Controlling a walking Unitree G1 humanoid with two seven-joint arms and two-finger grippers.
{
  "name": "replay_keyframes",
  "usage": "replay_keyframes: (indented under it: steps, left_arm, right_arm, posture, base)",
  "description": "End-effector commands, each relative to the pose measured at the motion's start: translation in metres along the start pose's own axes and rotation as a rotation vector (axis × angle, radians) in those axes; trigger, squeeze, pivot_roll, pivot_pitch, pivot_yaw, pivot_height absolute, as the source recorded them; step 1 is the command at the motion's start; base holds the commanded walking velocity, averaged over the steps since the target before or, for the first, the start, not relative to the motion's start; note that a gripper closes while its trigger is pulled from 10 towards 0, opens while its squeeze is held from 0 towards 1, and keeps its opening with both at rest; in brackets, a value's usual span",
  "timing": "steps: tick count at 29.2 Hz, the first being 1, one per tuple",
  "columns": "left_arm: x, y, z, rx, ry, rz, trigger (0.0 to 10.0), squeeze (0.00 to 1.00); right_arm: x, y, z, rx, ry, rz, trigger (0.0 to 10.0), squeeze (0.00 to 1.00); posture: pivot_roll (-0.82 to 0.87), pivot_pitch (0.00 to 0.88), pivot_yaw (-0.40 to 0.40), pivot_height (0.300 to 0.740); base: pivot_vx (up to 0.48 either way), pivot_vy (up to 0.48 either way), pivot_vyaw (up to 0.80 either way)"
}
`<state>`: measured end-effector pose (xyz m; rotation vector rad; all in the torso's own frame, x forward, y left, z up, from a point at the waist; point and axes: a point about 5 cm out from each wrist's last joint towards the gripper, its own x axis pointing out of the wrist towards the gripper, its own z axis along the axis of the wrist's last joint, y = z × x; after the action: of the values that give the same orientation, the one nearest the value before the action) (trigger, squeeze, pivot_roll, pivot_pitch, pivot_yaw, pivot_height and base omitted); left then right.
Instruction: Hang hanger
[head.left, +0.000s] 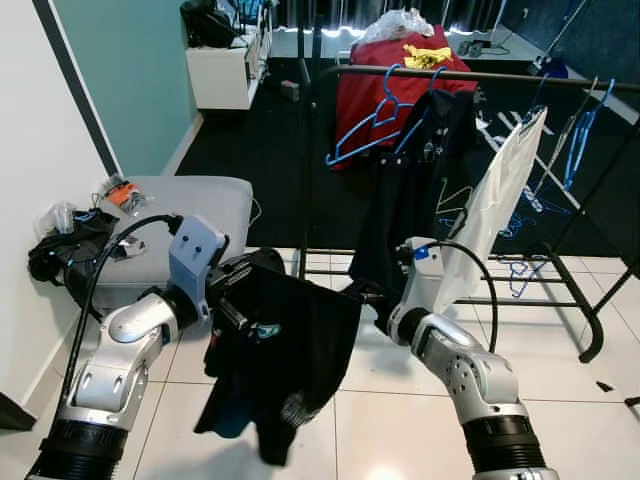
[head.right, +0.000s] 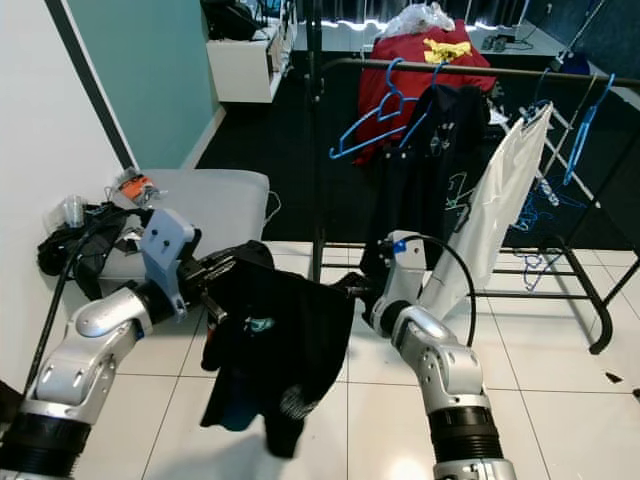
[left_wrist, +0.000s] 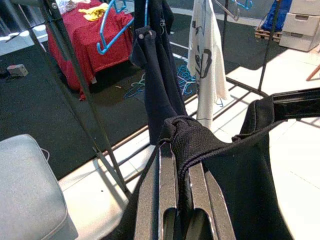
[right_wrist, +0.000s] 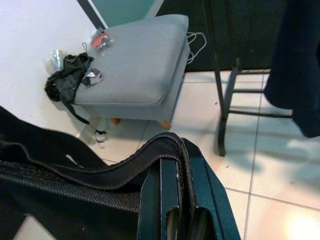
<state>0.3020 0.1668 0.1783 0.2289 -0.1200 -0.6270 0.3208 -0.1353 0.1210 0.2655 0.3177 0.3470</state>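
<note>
Right wrist view catches the grey stool (right_wrist: 135, 70) and a bag (right_wrist: 67, 82) beside it. Left wrist view looks past the rack (left_wrist: 75, 95) to a white shirt (left_wrist: 207, 55). Left pincer (left_wrist: 182, 175) and right pincer (right_wrist: 175, 175) each clamp the black garment (head.left: 285, 360), stretched between them above open tile floor (head.left: 400, 420). Blue hanger (head.left: 375, 125) hangs on the rail ahead.

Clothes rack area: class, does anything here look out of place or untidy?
Yes. Several blue hangers lie scattered on the floor under the rack instead of hanging, and a black bag with small clutter is slumped against the grey ottoman.
</note>
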Motion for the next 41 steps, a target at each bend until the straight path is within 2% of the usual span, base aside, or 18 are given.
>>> replay_keyframes:
  steps: [1,4,5,15,16,17,18,19,20,21,22,23,24,30,31,32,33,41]
  left_arm:
    - [-0.003,-0.001,0.0,0.017,0.025,-0.009,3.6,0.0]
    - [-0.005,0.0,-0.004,0.031,0.073,-0.001,3.8,0.0]
    - [-0.007,0.001,-0.008,0.043,0.106,0.017,0.0,0.0]
    - [-0.004,0.0,-0.016,-0.011,0.165,0.099,0.2,0.0]
    - [-0.002,-0.003,-0.017,-0.014,0.171,0.1,5.9,0.0]
    - [-0.001,-0.007,-0.018,-0.011,0.181,0.092,10.0,0.0]
    - [-0.001,-0.007,-0.018,-0.011,0.181,0.092,10.0,0.0]
    - [0.0,-0.01,-0.019,-0.009,0.189,0.079,10.0,0.0]
    - [0.0,-0.013,-0.021,0.003,0.206,0.055,10.0,0.0]
    - [0.0,-0.013,-0.021,0.003,0.206,0.055,10.0,0.0]
    - [-0.002,-0.016,-0.024,0.021,0.236,0.033,10.0,0.0]
    - [-0.002,-0.016,-0.024,0.021,0.236,0.033,10.0,0.0]
    - [-0.002,-0.016,-0.024,0.027,0.245,0.034,10.0,0.0]
    - [-0.003,-0.01,-0.024,0.029,0.26,0.067,10.0,0.0]
    - [-0.003,-0.009,-0.024,0.027,0.265,0.069,10.0,0.0]
    - [-0.003,-0.009,-0.024,0.027,0.265,0.069,10.0,0.0]
    - [-0.002,-0.008,-0.025,0.025,0.271,0.072,10.0,0.0]
    - [0.005,-0.013,-0.032,0.102,0.361,0.051,10.0,0.0]
  right_arm:
    - [-0.002,-0.003,-0.006,-0.013,0.011,-0.017,0.0,0.0]
    - [-0.004,-0.004,-0.011,-0.019,0.017,-0.026,0.0,0.0]
    - [-0.006,-0.006,-0.014,-0.032,0.016,-0.035,0.0,0.0]
    - [-0.006,-0.007,-0.013,-0.081,-0.029,-0.056,0.0,0.0]
    - [-0.005,-0.005,-0.011,-0.096,-0.04,-0.05,1.7,0.0]
    - [-0.004,-0.004,-0.009,-0.109,-0.05,-0.041,2.7,0.0]
    - [-0.004,-0.004,-0.009,-0.109,-0.05,-0.041,2.7,0.0]
    - [-0.003,-0.002,-0.008,-0.119,-0.058,-0.032,4.1,0.0]
    - [-0.003,0.0,-0.007,-0.125,-0.062,-0.009,10.0,0.0]
    - [-0.003,0.0,-0.007,-0.125,-0.062,-0.009,10.0,0.0]
    - [-0.002,0.003,-0.005,-0.123,-0.075,0.034,10.0,0.36]
    - [-0.002,0.003,-0.005,-0.123,-0.075,0.034,10.0,0.36]
    - [-0.003,0.004,-0.004,-0.122,-0.085,0.044,10.0,1.0]
    - [-0.003,0.003,-0.009,-0.168,-0.064,0.037,10.0,1.0]
    - [-0.004,-0.005,-0.013,-0.19,-0.034,-0.026,10.0,0.54]
    - [-0.004,-0.005,-0.013,-0.19,-0.034,-0.026,10.0,0.54]
    - [-0.004,-0.01,-0.016,-0.203,-0.015,-0.069,10.0,0.0]
    - [-0.009,-0.028,-0.027,-0.19,0.01,-0.183,10.0,0.0]
  posture:
    - [0.02,0.0,0.008,0.74]
    - [0.02,0.0,0.012,0.74]
    - [0.01,0.0,0.019,0.74]
    - [0.01,0.005,0.02,0.74]
    - [0.01,0.007,0.016,0.74]
    - [0.01,0.007,0.015,0.74]
    - [0.01,0.007,0.015,0.74]
    - [0.01,0.008,0.013,0.74]
    - [0.01,0.009,0.009,0.74]
    - [0.01,0.009,0.009,0.74]
    - [0.01,0.009,0.008,0.74]
    - [0.01,0.009,0.008,0.74]
    - [0.02,0.013,0.006,0.74]
    - [0.02,0.012,0.008,0.74]
    - [0.02,0.011,0.011,0.74]
    - [0.02,0.011,0.011,0.74]
    - [0.02,0.011,0.011,0.74]
    - [0.01,0.009,0.017,0.74]
  base:
    - [0.0,0.0,0.0]
    - [0.0,0.0,0.0]
    - [0.0,0.0,0.0]
    - [0.0,0.0,0.0]
    - [0.0,0.0,0.0]
    - [0.0,0.0,0.0]
    - [0.0,0.0,0.0]
    - [0.0,0.0,0.0]
    - [0.0,0.0,0.0]
    - [0.0,0.0,0.0]
    - [0.0,0.0,0.0]
    - [0.0,0.0,0.0]
    - [0.0,0.0,0.0]
    - [0.0,0.0,0.0]
    - [0.0,0.0,0.0]
    - [0.0,0.0,0.0]
    - [0.0,0.0,0.0]
    - [0.0,0.0,0.0]
